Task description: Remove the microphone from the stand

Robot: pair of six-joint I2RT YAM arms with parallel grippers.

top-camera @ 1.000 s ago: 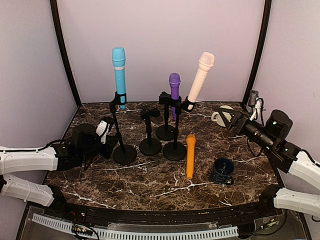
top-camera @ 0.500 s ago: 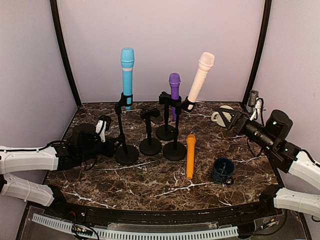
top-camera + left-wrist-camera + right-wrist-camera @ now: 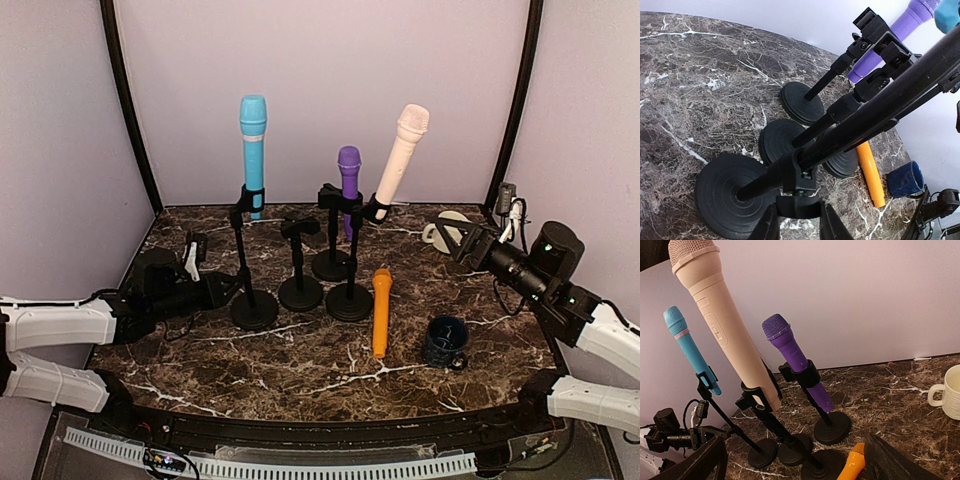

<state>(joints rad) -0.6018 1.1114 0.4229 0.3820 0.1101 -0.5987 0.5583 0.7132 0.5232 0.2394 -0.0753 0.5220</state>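
Note:
A blue microphone (image 3: 253,150) stands clipped in the left black stand (image 3: 244,270), whose round base (image 3: 253,310) rests on the marble table. My left gripper (image 3: 212,291) is low beside that stand. In the left wrist view its jaws (image 3: 799,209) close on the stand's clamp knob (image 3: 799,202) just above the base (image 3: 727,195). A purple microphone (image 3: 348,175) and a cream microphone (image 3: 400,155) sit in two other stands. A fourth stand (image 3: 299,262) is empty. My right gripper (image 3: 465,243) is wide open and empty at the right, facing the stands (image 3: 800,465).
An orange microphone (image 3: 381,310) lies on the table in front of the stands. A dark blue cup (image 3: 445,340) stands to its right. A white mug (image 3: 440,232) is at the back right, behind my right gripper. The four stand bases crowd together.
The blue microphone's stand leaned left a second ago and now stands upright. My left gripper has turned but hardly moved from its place. The right arm has not moved.

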